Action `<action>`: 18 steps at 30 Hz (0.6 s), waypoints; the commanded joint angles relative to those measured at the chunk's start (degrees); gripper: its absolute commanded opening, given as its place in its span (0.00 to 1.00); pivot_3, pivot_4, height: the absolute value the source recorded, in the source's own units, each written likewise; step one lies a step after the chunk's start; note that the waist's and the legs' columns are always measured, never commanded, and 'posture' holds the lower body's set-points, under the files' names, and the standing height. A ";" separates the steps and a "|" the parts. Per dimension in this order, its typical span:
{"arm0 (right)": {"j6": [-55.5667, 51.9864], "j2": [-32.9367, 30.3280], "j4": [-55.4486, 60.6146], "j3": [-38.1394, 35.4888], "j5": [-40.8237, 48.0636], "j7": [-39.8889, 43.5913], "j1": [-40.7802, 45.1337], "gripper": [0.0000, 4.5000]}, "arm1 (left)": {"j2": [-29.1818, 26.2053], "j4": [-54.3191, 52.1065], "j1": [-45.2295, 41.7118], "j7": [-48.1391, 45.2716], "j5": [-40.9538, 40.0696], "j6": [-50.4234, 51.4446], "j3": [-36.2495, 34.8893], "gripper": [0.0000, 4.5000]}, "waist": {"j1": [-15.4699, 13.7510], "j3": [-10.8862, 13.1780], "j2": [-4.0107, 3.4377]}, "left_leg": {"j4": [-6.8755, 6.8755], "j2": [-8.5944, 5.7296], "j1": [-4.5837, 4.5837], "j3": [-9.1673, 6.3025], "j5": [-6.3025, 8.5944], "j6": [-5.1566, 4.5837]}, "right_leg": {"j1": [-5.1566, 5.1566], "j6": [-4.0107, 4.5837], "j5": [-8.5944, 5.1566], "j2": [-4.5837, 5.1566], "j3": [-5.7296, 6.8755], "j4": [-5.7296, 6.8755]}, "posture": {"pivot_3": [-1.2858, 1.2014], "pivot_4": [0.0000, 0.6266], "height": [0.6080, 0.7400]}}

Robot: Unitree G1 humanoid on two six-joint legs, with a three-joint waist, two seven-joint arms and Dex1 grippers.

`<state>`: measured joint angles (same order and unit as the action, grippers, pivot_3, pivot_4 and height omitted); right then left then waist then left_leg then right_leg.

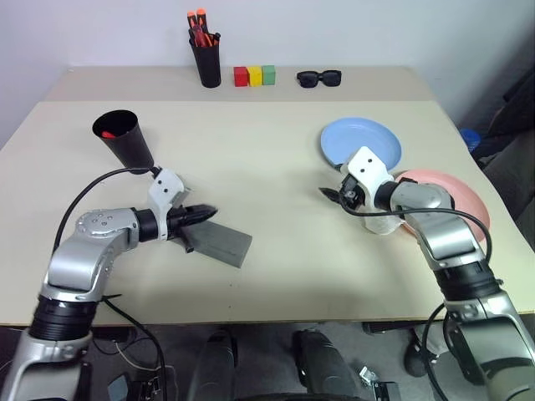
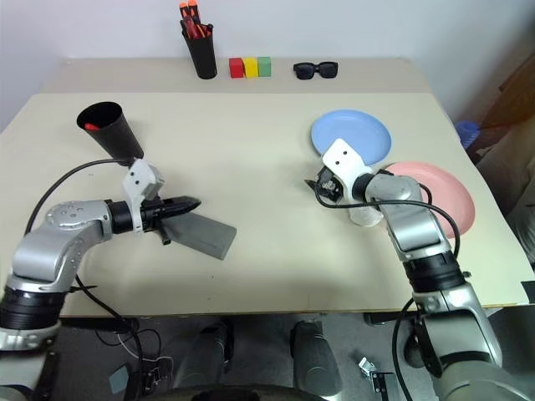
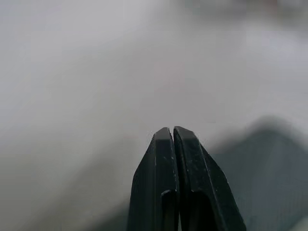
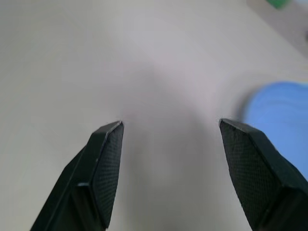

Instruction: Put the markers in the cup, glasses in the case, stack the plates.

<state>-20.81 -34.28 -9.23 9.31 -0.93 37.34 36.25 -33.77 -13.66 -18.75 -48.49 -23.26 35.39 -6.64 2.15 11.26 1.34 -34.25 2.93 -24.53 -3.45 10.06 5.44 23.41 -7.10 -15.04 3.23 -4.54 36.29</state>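
The black cup [image 1: 125,140] leans at the table's left, and the red end of a marker [image 1: 107,132] shows in its mouth. The grey case [image 1: 221,242] lies closed on the table in front of it. My left gripper [image 1: 206,214] is shut and empty, its tips just over the case's far-left edge. The light blue plate [image 1: 361,140] rests at the right, with the pink plate [image 1: 451,199] beside it, partly behind my right arm. My right gripper [image 4: 168,127] hangs open over bare table just left of the blue plate [image 4: 281,115]. The glasses are at the back of the table.
A narrow black pen holder [image 1: 206,60] with orange-red pens stands at the back. To its right are red, yellow and green blocks [image 1: 254,76] and black sunglasses [image 1: 318,78]. Open table lies between the two arms.
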 commanded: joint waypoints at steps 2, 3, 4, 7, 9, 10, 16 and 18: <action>7.94 1.42 -12.37 1.32 -6.28 -6.12 5.70 0.71 | 2.25 -8.47 2.15 0.98 -7.46 -1.24 -4.93 0.01 | 0.33 -0.01 -0.01 | 0.03 0.00 0.03 0.00 0.00 0.00 | -0.01 -0.01 0.01 0.00 0.00 -0.01 | 0.52 0.24 1.00; 9.64 1.73 -15.29 1.79 -7.42 -7.25 6.83 0.71 | 2.16 -9.81 3.47 0.74 -7.83 -1.46 -4.60 0.01 | 0.38 -0.01 -0.01 | 0.07 0.00 0.05 0.00 0.00 0.00 | -0.01 -0.03 0.02 0.00 -0.01 -0.01 | 0.52 0.24 1.00; 11.01 2.10 -17.91 2.02 -8.23 -8.13 7.84 0.71 | 2.04 -10.94 4.67 0.46 -8.27 -1.72 -4.24 0.01 | 0.48 -0.01 -0.03 | 0.10 0.00 0.06 0.00 0.00 0.00 | -0.01 -0.06 0.03 0.00 -0.01 -0.01 | 0.52 0.24 1.00; 14.77 2.75 -24.62 3.09 -10.35 -9.35 10.13 0.71 | 2.20 -14.48 8.00 -0.05 -9.57 -2.52 -2.68 0.01 | 0.56 0.00 -0.05 | 0.16 0.00 0.06 0.01 0.00 -0.01 | 0.03 -0.19 0.09 -0.01 -0.01 0.01 | 0.52 0.24 1.00; 16.60 3.01 -27.65 3.39 -11.11 -9.53 10.90 0.71 | 3.07 -16.12 9.60 0.01 -10.10 -3.56 -1.81 0.01 | 0.53 0.00 -0.05 | 0.15 0.00 0.06 0.00 0.00 -0.01 | 0.03 -0.18 0.08 -0.01 -0.01 0.01 | 0.52 0.24 1.00; 17.28 3.19 -28.98 3.42 -11.38 -9.64 11.26 0.66 | 3.44 -16.62 10.46 -0.10 -10.02 -4.35 -1.18 0.00 | 0.51 0.00 -0.05 | 0.13 0.00 0.06 0.01 0.00 -0.01 | 0.01 -0.14 0.07 -0.01 -0.02 0.01 | 0.52 0.24 1.00; 19.68 3.36 -30.73 3.15 -12.94 -10.24 11.03 0.03 | 5.12 -16.65 13.50 0.62 -8.78 -8.01 2.18 0.00 | 0.43 0.00 -0.05 | 0.06 -0.01 0.08 0.00 0.00 -0.01 | -0.04 -0.03 0.01 -0.01 -0.03 0.01 | 0.52 0.24 1.00; 20.37 3.26 -28.90 2.80 -13.05 -10.56 10.20 0.01 | 5.96 -16.59 13.71 1.33 -8.46 -8.45 3.43 0.00 | 0.43 0.00 -0.05 | 0.07 -0.01 0.08 0.00 0.00 -0.01 | -0.05 -0.02 0.01 -0.01 -0.02 0.01 | 0.52 0.24 1.00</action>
<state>-1.78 -30.67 -40.62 13.11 -13.88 27.31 46.04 -28.19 -28.93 -5.15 -47.68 -31.83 28.46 -3.96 2.58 11.25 1.30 -34.18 2.93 -24.44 -3.45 10.06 5.43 23.37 -7.12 -15.03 3.21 -4.57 36.30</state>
